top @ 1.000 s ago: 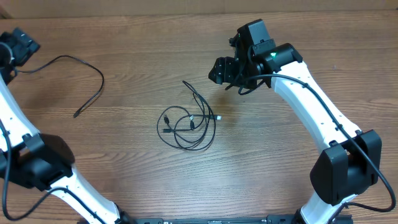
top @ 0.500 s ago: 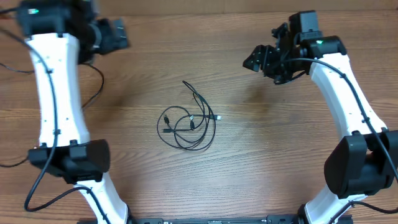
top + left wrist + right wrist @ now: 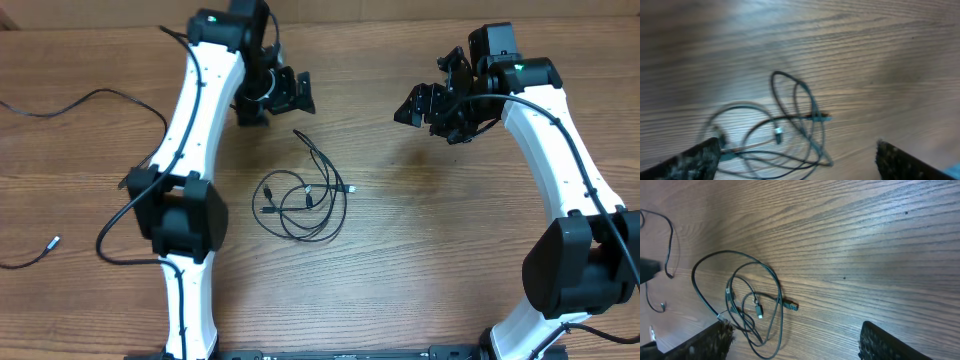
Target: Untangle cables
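The left arm (image 3: 205, 95) and the right arm (image 3: 560, 150) are built of smooth, rounded white links joined by bulky black joint housings (image 3: 180, 215), and a thin black wire is routed along each white shell. A small green light (image 3: 521, 68) is seen lit on the black wrist block of the right arm. The left gripper (image 3: 288, 92) and the right gripper (image 3: 428, 110) are black and angular, and their fingertips (image 3: 705, 342) are shown in the wrist views as dark, rough, speckled pads.
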Robot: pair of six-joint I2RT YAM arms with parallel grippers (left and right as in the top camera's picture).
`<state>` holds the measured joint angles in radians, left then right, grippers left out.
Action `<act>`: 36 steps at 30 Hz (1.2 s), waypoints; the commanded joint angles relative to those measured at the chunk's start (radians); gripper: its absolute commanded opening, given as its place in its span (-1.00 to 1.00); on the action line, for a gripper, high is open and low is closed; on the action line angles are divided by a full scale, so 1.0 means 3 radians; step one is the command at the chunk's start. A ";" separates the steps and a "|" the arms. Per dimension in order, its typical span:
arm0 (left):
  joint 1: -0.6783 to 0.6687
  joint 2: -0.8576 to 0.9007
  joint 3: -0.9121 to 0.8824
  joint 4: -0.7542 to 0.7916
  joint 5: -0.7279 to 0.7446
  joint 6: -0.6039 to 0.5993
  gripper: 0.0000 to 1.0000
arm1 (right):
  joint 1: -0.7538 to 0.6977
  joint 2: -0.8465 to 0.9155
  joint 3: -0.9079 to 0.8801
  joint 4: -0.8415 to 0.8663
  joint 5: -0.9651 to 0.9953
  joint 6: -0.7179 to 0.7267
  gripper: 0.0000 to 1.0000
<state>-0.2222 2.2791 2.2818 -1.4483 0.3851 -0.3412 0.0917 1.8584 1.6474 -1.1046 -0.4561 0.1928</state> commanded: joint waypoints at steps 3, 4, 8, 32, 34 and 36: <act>-0.0066 0.0450 -0.0028 0.0140 0.0580 -0.0174 0.33 | 0.0001 0.0006 -0.0009 -0.0102 -0.0017 -0.0144 0.61; -0.0079 0.0530 -0.0028 0.0156 0.0659 -0.0174 0.20 | 0.0001 0.0006 -0.0009 -0.0135 -0.0008 -0.0167 0.61; -0.0097 0.0786 -0.0028 0.0168 0.0827 -0.0189 -0.27 | 0.0001 0.0006 -0.0009 -0.0209 0.0095 -0.0206 0.61; -0.0282 0.0179 0.1007 -0.0047 0.0128 0.0144 -0.83 | 0.0028 0.0006 -0.0010 -0.0153 0.0092 -0.0211 0.71; -0.0341 0.0113 0.1007 -0.0071 0.0075 0.0170 -0.91 | 0.0050 0.0006 -0.0010 -0.0155 0.0060 -0.0211 0.71; -0.0381 0.0106 0.1007 -0.0042 0.0017 0.0165 -0.91 | 0.0076 0.0006 -0.0010 -0.0148 -0.0262 -0.0212 0.72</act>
<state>-0.3126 2.3375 2.5679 -1.4651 0.4488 -0.3283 0.0956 1.8584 1.6474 -1.1530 -0.4416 0.1371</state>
